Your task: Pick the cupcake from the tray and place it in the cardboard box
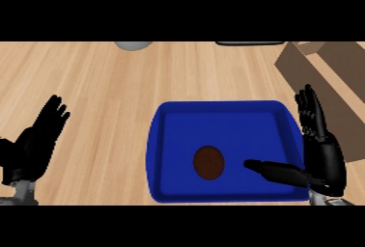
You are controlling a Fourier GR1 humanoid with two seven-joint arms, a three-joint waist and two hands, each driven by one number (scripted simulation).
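Cupcake [209, 162] seemingly just off right hand [322, 159]

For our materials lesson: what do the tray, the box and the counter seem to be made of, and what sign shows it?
Tray: probably plastic; even, saturated blue with a smooth, moulded raised rim. Box: cardboard by its look; flat matt brown panels with a folded flap. Counter: wood or a wood-look surface; pale planks with grain lines.

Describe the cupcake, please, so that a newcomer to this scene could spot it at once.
Find the blue tray on the wooden counter. The cupcake is the small dark brown oval on the tray's floor, toward its near edge. It is the only thing lying in the tray, just left of the right hand's black thumb.
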